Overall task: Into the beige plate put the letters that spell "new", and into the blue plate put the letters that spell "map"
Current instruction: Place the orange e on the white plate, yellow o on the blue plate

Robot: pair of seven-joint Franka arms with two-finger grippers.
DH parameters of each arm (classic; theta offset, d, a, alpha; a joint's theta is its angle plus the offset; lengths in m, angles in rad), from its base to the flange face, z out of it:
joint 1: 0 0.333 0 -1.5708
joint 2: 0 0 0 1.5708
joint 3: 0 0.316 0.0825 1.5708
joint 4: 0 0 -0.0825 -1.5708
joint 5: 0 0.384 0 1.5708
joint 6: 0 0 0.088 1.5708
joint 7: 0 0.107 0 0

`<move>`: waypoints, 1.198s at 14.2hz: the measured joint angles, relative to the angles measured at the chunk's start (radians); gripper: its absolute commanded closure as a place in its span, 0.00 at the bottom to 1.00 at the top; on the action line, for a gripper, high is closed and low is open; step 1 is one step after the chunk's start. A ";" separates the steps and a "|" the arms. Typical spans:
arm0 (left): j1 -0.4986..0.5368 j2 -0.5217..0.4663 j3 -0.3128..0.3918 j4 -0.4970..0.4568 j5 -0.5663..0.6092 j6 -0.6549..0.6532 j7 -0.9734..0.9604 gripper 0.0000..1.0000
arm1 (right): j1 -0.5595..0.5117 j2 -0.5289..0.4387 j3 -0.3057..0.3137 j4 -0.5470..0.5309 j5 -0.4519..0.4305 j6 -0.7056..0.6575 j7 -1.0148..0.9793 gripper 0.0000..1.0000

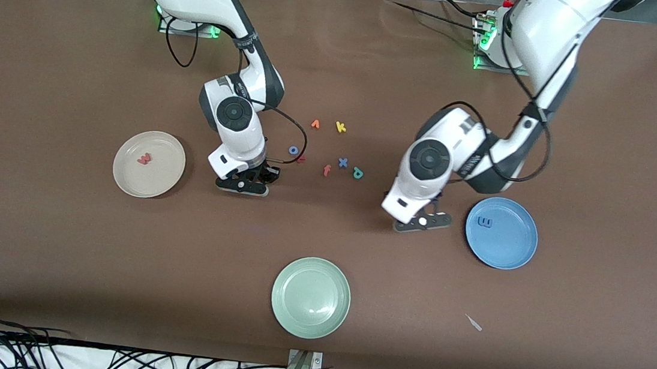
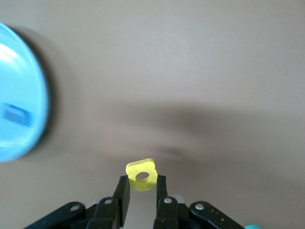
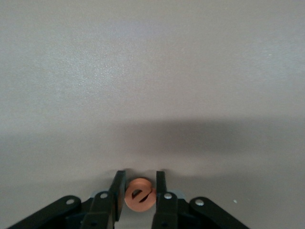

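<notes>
My right hand (image 3: pixel 138 191) pinching small orange foam e (image 3: pixel 139 194) low over brown worktop (image 1: pixel 57 243), beside round beige plate (image 1: pixel 124 174) holding salmon-pink foam w (image 1: pixel 144 158). Lift straight, carry over plate, release low.

My left hand (image 2: pixel 142 188) pinching yellow foam a (image 2: pixel 141 175), just beside round light-blue plate (image 1: pixel 509 250) holding light-blue m (image 1: pixel 485 222). Teal p (image 1: pixel 358 173) lies among stray letters between arms; pale green plate (image 1: pixel 292 310) out of way.

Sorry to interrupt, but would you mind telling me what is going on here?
Two arms sort foam letters into plates. The right hand has shut on the orange e; the left hand holds the yellow a. The beige plate has the pink w, the blue plate the blue m.
</notes>
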 measured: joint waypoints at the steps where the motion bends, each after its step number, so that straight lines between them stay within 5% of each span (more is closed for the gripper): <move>1: 0.026 -0.006 0.000 -0.001 0.000 -0.018 0.066 1.00 | 0.000 -0.018 -0.003 0.000 0.000 -0.026 -0.011 0.78; 6: 0.148 -0.009 0.003 -0.019 0.000 -0.038 0.328 1.00 | -0.001 -0.134 -0.119 -0.006 -0.001 -0.215 -0.284 0.78; 11: 0.286 0.014 0.003 -0.046 0.000 -0.040 0.515 0.94 | -0.003 -0.241 -0.251 -0.220 -0.001 -0.106 -0.529 0.78; 12: 0.299 0.028 0.003 -0.047 0.000 -0.038 0.528 0.58 | -0.002 -0.263 -0.288 -0.263 -0.001 -0.087 -0.593 0.78; 13: 0.304 0.043 0.003 -0.047 0.000 -0.036 0.538 0.39 | -0.003 -0.285 -0.330 -0.297 -0.001 -0.079 -0.655 0.78; 14: 0.306 0.055 0.003 -0.047 0.000 -0.033 0.544 0.00 | -0.004 -0.308 -0.373 -0.327 -0.001 -0.076 -0.712 0.78; 17: 0.307 0.068 0.000 -0.045 -0.004 -0.030 0.555 0.00 | -0.007 -0.359 -0.462 -0.407 0.000 -0.045 -0.809 0.77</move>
